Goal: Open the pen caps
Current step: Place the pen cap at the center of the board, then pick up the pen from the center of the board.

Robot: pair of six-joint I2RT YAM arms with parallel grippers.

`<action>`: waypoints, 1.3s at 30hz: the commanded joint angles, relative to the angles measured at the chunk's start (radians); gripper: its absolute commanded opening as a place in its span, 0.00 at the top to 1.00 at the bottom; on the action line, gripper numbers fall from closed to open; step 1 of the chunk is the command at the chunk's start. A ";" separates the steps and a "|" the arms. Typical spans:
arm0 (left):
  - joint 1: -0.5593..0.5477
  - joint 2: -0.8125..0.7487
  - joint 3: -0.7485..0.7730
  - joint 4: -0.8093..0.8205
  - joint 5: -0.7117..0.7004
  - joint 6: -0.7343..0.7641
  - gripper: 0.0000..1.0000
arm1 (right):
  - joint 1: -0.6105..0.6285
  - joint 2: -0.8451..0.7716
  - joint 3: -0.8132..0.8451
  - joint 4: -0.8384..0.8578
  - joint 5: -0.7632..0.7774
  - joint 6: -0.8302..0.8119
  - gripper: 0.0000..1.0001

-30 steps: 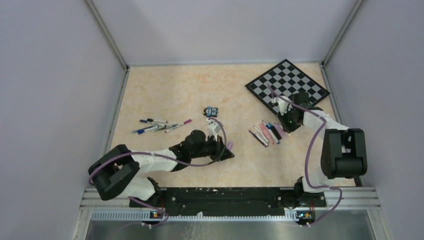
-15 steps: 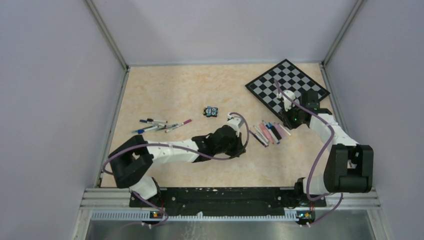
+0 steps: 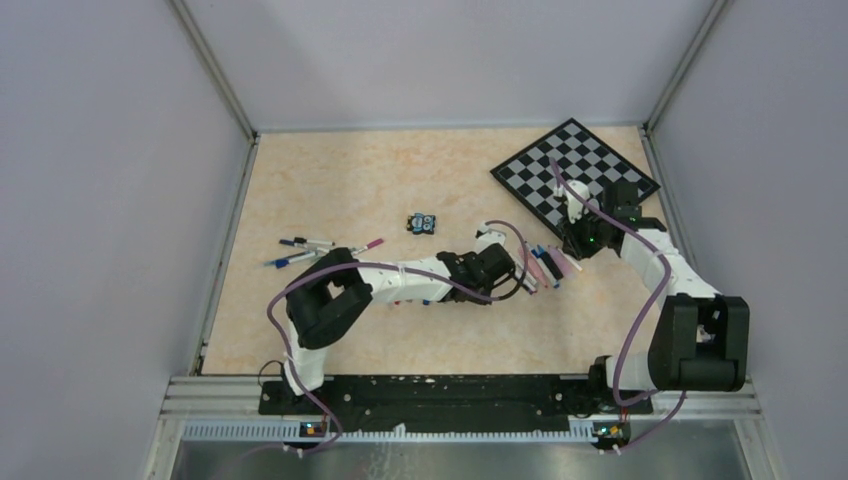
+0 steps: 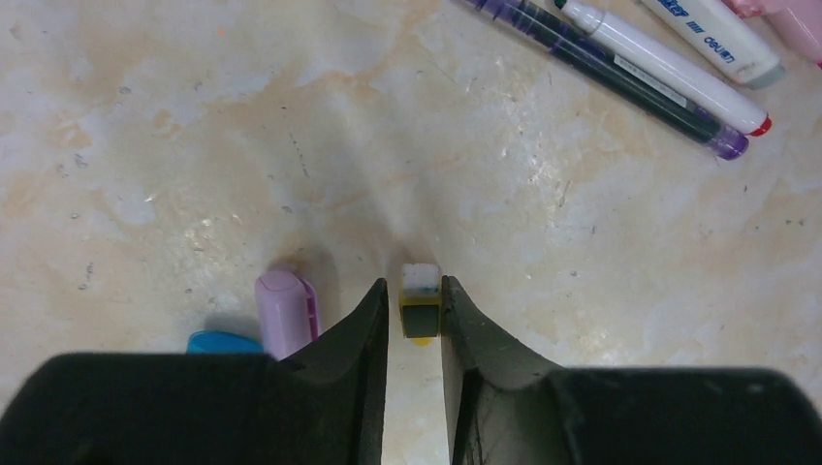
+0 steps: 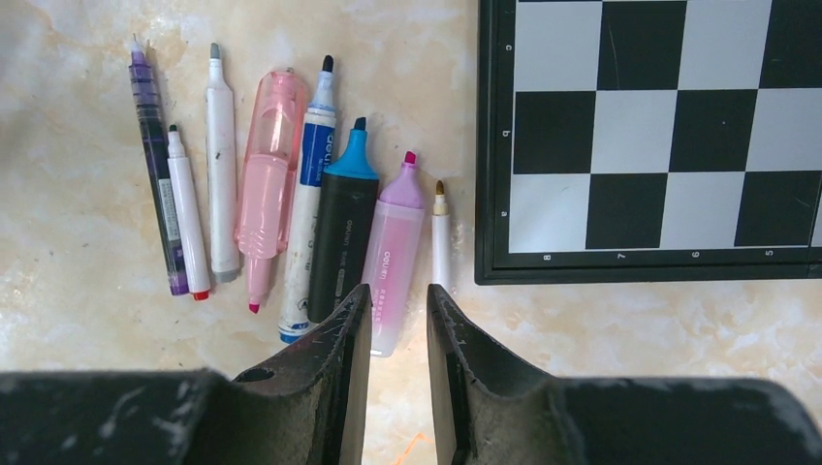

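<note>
In the left wrist view a stubby yellow, grey and white pen cap (image 4: 420, 312) lies on the table between the fingertips of my left gripper (image 4: 414, 283). The jaws stand slightly apart, with a sliver of gap on the left side. A lilac cap (image 4: 282, 312) and a blue cap (image 4: 223, 341) lie just to its left. My right gripper (image 5: 397, 295) hovers narrowly open and empty over a row of pens with bare tips. The row includes a pink highlighter (image 5: 393, 252), a black marker (image 5: 341, 232) and a pink pen (image 5: 264, 184). From above, the left gripper (image 3: 518, 277) is beside this row (image 3: 545, 265).
The chessboard (image 3: 575, 170) lies at the back right, its edge (image 5: 485, 194) close to the pen row. A second cluster of pens (image 3: 320, 250) lies at the left. A small toy block (image 3: 422, 222) sits mid-table. Pens from the row cross the left wrist view's top right.
My left arm has swung right across the table to the pen row, and its jaws have parted slightly. The right gripper rose a little, then held still.
</note>
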 commanded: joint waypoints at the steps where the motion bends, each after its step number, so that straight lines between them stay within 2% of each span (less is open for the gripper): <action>1: -0.003 0.015 0.067 -0.101 -0.081 0.028 0.70 | -0.006 -0.041 0.024 0.001 -0.032 -0.003 0.74; 6: -0.003 -0.001 0.085 -0.128 -0.098 0.040 0.65 | -0.006 -0.043 0.024 0.000 -0.037 -0.006 0.73; 11: -0.005 -0.069 0.059 -0.080 -0.034 0.065 0.64 | -0.006 -0.046 0.023 -0.001 -0.044 -0.007 0.73; 15: -0.005 -0.195 -0.045 0.041 0.005 0.125 0.64 | -0.005 -0.054 0.023 -0.008 -0.066 -0.017 0.73; 19: -0.003 -0.339 -0.186 0.165 -0.029 0.210 0.62 | -0.005 -0.081 0.024 -0.020 -0.113 -0.030 0.73; 23: 0.025 -0.460 -0.306 0.225 -0.086 0.276 0.51 | -0.005 -0.127 0.020 -0.027 -0.187 -0.042 0.73; 26: 0.089 -0.539 -0.372 0.232 -0.067 0.288 0.41 | -0.005 -0.175 0.008 -0.023 -0.245 -0.045 0.73; 33: 0.381 -0.659 -0.455 0.251 0.165 0.329 0.29 | -0.006 -0.251 -0.045 0.011 -0.365 -0.054 0.72; 37: 0.452 -0.656 -0.433 0.212 0.085 0.455 0.17 | -0.005 -0.264 -0.067 0.019 -0.413 -0.071 0.70; 39: 0.474 -0.637 -0.436 0.224 0.059 0.555 0.17 | -0.006 -0.264 -0.075 0.017 -0.436 -0.083 0.69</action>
